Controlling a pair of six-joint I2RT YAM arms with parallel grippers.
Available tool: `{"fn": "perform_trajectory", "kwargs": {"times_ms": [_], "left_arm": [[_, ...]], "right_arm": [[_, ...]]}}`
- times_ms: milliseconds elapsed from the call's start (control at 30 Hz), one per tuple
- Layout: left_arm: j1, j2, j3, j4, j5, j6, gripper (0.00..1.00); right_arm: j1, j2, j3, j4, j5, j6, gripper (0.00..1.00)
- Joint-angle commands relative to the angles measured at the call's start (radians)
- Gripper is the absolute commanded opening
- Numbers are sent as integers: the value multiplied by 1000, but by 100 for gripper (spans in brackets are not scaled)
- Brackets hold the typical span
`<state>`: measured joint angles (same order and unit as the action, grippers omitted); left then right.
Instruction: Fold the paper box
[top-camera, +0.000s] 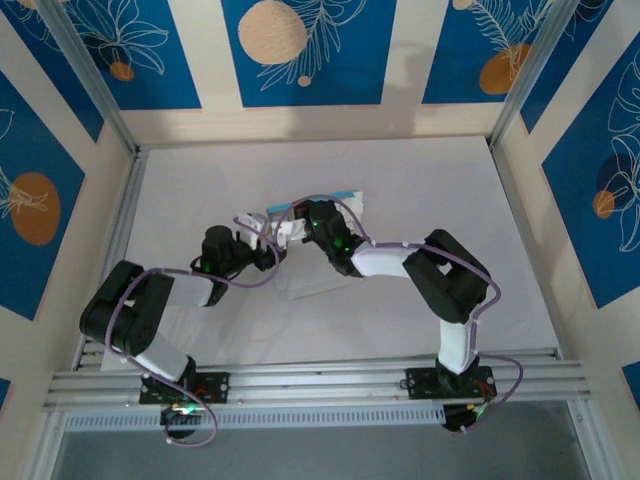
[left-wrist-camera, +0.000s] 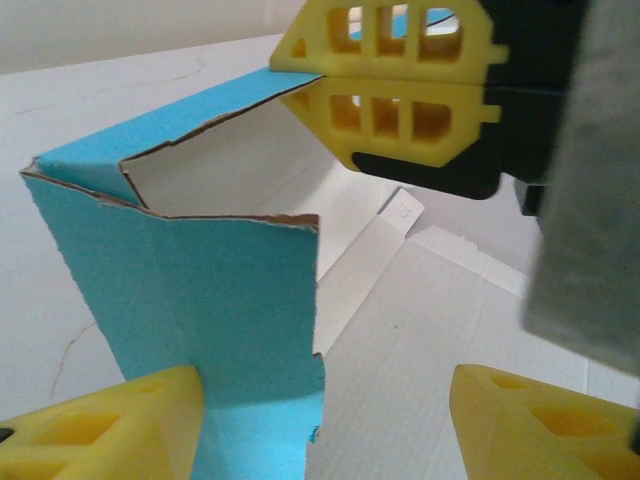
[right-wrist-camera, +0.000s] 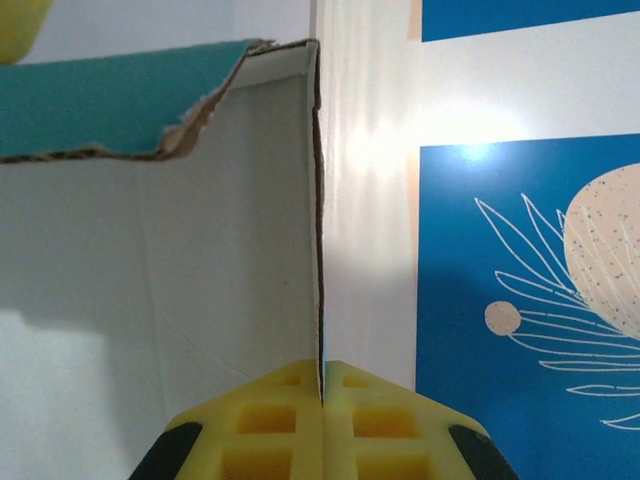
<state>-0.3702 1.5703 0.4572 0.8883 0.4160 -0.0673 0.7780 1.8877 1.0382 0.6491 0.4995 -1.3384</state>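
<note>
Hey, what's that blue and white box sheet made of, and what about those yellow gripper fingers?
The paper box looks like thin card: matte light blue on one face, white on the other, with brownish fibrous cut edges. The right gripper has yellow fingers with a matte, cut-out lattice, likely moulded or printed plastic or rubber; which one I cannot tell.

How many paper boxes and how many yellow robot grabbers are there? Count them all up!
paper box: 1
grippers: 2, the left gripper and the right gripper
Total: 3
</note>
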Motion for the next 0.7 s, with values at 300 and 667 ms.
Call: {"fn": "perform_trajectory", "kwargs": {"times_ms": [300,667], "left_arm": [[33,-33,28,19,128,4,71],[35,-85,-22,48,69,-11,70]], "right_arm": [[-8,-21,2,-14,-27,39,0],[-16,-23,4,-19,-31,39,0]]}}
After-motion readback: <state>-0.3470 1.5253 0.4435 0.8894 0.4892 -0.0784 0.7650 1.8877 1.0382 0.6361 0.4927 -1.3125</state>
